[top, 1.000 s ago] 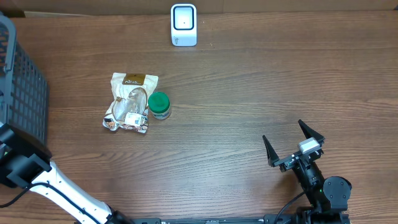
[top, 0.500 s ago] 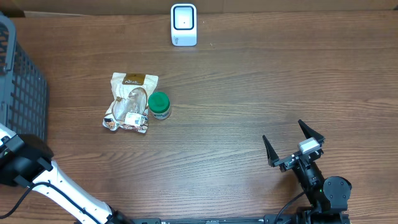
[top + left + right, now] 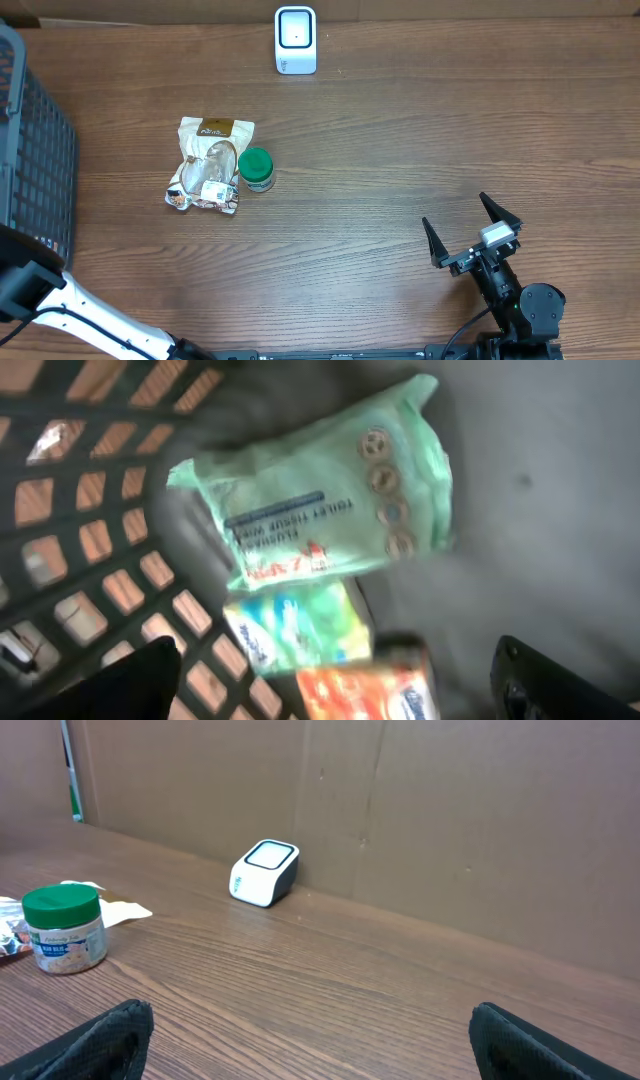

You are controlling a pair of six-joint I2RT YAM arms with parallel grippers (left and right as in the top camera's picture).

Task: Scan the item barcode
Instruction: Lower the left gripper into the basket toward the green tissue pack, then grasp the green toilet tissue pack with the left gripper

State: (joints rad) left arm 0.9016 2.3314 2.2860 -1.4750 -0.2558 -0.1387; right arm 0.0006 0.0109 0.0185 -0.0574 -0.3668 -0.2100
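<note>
The left wrist view looks down into a dark mesh basket. In it lie a pale green tissue pack, a teal and green packet and an orange packet. My left gripper hangs open above them, its fingertips far apart and nothing held between them. On the table a white barcode scanner stands at the back. My right gripper rests open near the front right, holding nothing.
A tan snack bag and a green-lidded jar lie left of centre, also seen as the jar in the right wrist view. The basket fills the left edge. A cardboard wall stands behind the scanner.
My left gripper's jaws have gone from shut to wide open, and the left arm has shifted toward the table's front edge. The right arm has not moved.
</note>
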